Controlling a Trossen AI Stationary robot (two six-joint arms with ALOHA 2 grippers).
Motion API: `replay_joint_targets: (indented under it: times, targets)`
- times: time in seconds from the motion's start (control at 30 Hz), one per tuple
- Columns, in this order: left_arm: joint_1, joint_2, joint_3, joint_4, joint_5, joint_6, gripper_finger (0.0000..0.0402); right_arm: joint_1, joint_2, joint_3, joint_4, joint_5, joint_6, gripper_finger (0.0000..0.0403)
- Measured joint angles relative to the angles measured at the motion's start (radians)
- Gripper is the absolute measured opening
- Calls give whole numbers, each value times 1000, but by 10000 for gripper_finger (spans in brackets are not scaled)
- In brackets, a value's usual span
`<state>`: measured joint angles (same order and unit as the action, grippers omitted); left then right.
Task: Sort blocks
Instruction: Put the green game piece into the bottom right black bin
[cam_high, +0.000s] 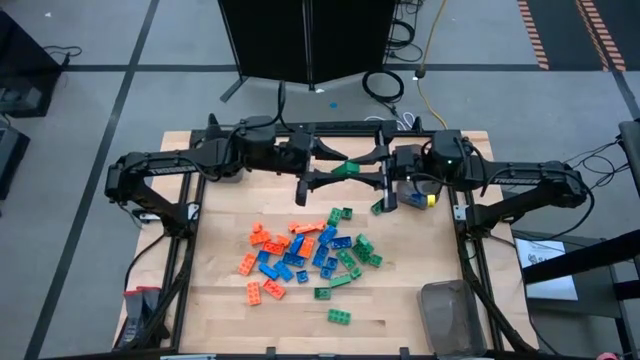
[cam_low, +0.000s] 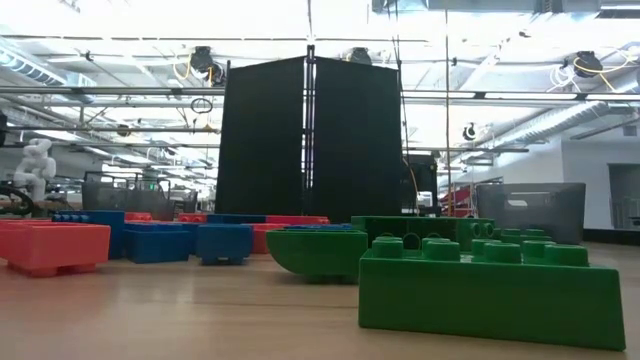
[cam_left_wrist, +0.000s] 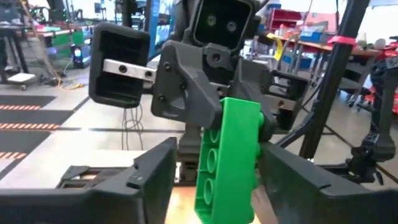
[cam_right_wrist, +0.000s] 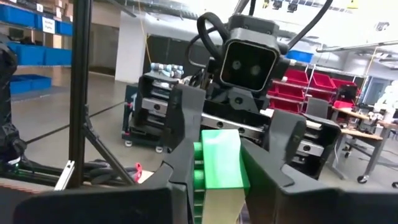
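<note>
Above the table's far middle my two grippers meet tip to tip. A long green block (cam_high: 347, 168) hangs level between them, high above the table. My right gripper (cam_high: 338, 170) is shut on it. My left gripper (cam_high: 358, 166) is open, and its fingers (cam_left_wrist: 143, 180) stand on either side of the block's other end (cam_left_wrist: 224, 186) with a gap showing on one side. The remaining orange, blue and green blocks (cam_high: 305, 255) lie in a loose pile on the wooden table. My right gripper pinches one end of the green block (cam_left_wrist: 239, 115) between its two fingers. They come in level from the table's right and lie along the block. The block is lifted clear and runs level toward my left gripper, studs turned sideways (cam_right_wrist: 198, 168).
A translucent grey bin (cam_high: 452, 312) stands at the table's near right corner. A single green block (cam_high: 339, 316) lies near the front edge and another (cam_high: 380, 207) under my right arm. In the low view green blocks (cam_low: 490, 285) and an orange one (cam_low: 55, 248) fill the foreground.
</note>
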<state>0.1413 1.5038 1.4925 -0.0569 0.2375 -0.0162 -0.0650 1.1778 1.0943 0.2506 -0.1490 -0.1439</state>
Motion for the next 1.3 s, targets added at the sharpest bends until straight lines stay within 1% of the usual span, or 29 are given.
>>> replay_joint_targets:
  times: [0.1, 0.17, 0.3, 0.37, 0.47, 0.57, 0.63, 0.73, 0.87, 0.97, 1.07, 1.17, 1.3]
  targets:
    - [4, -1, 2, -45, -15, 25, 255, 0, -3, -1, -6, 6, 0, 77]
    - [12, 0, 2, -96, -31, 35, 265, 1, -11, -1, -21, 44, -4, 77]
    - [32, 1, 0, -204, -87, 58, 273, 3, -52, -1, -66, 88, 1, 77]
    - [42, 2, 0, -247, -91, 63, 274, 5, -79, 1, -121, 96, 39, 77]
    - [51, 2, 0, -337, -101, 91, 274, 4, -132, 1, -298, 111, 147, 77]
    - [52, 2, 0, -429, -122, 127, 274, 24, -196, 1, -571, 118, 329, 77]
    - [53, 2, 0, -475, -138, 147, 274, 64, -231, 1, -774, 116, 466, 77]
    - [45, 2, 0, -522, -146, 159, 274, 166, -261, 1, -1009, 143, 667, 77]
    - [40, 1, 0, -533, -145, 157, 274, 357, -280, 0, -1180, 183, 933, 77]
    - [40, 1, 0, -533, -145, 156, 274, 520, -264, 0, -1216, 207, 1123, 77]
    - [40, 0, 0, -537, -145, 159, 274, 668, -214, 0, -1241, 227, 1292, 77]
    - [40, 0, 0, -537, -146, 160, 274, 791, -125, 0, -1273, 228, 1436, 77]
    - [40, 0, 0, -537, -149, 160, 274, 929, 20, 0, -1267, 226, 1553, 77]
